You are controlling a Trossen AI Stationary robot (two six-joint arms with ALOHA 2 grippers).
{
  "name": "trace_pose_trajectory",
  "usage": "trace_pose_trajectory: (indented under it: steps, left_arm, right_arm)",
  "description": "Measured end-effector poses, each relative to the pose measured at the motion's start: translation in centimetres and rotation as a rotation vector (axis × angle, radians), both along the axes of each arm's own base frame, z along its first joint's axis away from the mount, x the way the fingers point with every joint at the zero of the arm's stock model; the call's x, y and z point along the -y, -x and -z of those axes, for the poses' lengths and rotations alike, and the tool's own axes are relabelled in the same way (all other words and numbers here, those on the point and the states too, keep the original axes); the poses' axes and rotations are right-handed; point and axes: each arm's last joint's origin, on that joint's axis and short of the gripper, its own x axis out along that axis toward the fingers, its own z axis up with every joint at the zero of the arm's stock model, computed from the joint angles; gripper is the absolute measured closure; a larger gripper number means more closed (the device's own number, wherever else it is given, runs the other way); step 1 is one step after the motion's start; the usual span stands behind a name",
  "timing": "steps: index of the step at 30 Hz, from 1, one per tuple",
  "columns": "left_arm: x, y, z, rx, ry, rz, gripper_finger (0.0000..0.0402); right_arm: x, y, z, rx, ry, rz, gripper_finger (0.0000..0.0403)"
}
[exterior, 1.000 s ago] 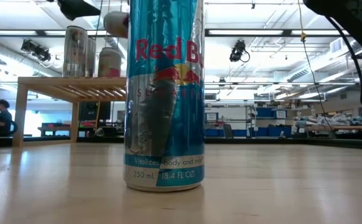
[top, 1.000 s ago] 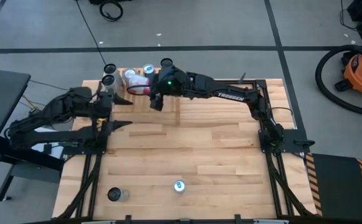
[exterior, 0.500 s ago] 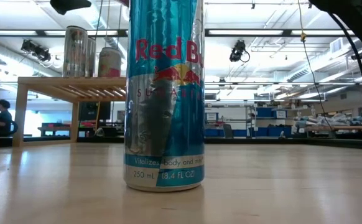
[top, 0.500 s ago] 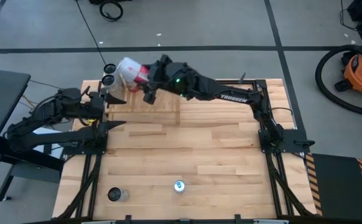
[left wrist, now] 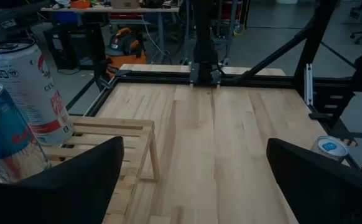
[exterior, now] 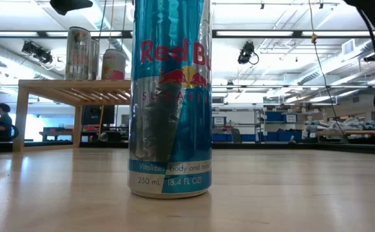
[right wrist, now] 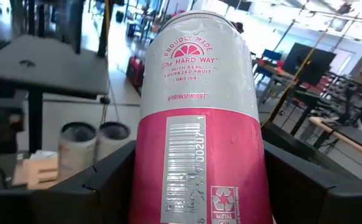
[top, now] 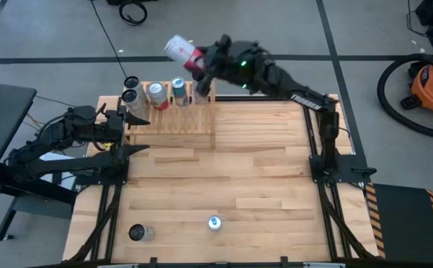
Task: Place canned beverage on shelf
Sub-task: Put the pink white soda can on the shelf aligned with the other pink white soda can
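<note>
A low slatted wooden shelf (top: 173, 117) stands at the table's far left with several cans upright on its top (top: 157, 94), (left wrist: 28, 87). My right gripper (top: 199, 63) is raised above and beyond the shelf's far edge, shut on a white-and-pink can (top: 179, 48), (right wrist: 196, 124). My left gripper (top: 121, 132), (left wrist: 193, 180) stands open at the shelf's left end, with nothing between its fingers. My right gripper pinches the can's pink lower half (right wrist: 153, 174) between its two fingers (right wrist: 109, 180), one on each side. The fingers come about level from the table's right and lie across the can. The can is lifted clear of the shelf, its white top (top: 170, 43) leaning left.
A blue Red Bull can (top: 214, 222), (exterior: 170, 96) stands near the table's front edge, filling the middle of the low view. Another can (top: 138, 233) stands at the front left. Bare planks (top: 261, 164) lie between the shelf and these cans.
My right gripper has risen from just over the shelf and gone toward the table's far edge, carrying the white-and-pink can up and clear, and has tipped toward level. My left gripper has drawn back a little toward the table's left edge.
</note>
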Motion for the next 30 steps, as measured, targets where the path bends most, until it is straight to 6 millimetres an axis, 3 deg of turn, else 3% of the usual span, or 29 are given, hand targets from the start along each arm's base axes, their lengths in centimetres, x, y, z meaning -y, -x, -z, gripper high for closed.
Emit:
trace_pose_trajectory:
  steps: [5,10,24,30]
  left_arm:
    - [0.0,0.0,0.0,0.004,0.021,-0.006,0.0005]
    - [0.0,0.0,-0.1,0.01,0.02,-0.006,0.0005]
    - [0.0,0.0,-0.2,0.019,0.022,-0.007,0.0005]
    - [0.0,0.0,-0.2,0.023,0.043,-0.013,0.0005]
  right_arm:
    - [1.1,2.7,-1.9,0.027,0.004,0.025,0.011]
    - [1.0,5.6,-3.7,0.042,0.009,0.024,0.011]
    - [0.6,12.2,-4.9,-0.127,-0.06,0.174,0.0108]
    - [1.0,16.0,-4.9,-0.204,-0.131,0.272,0.0109]
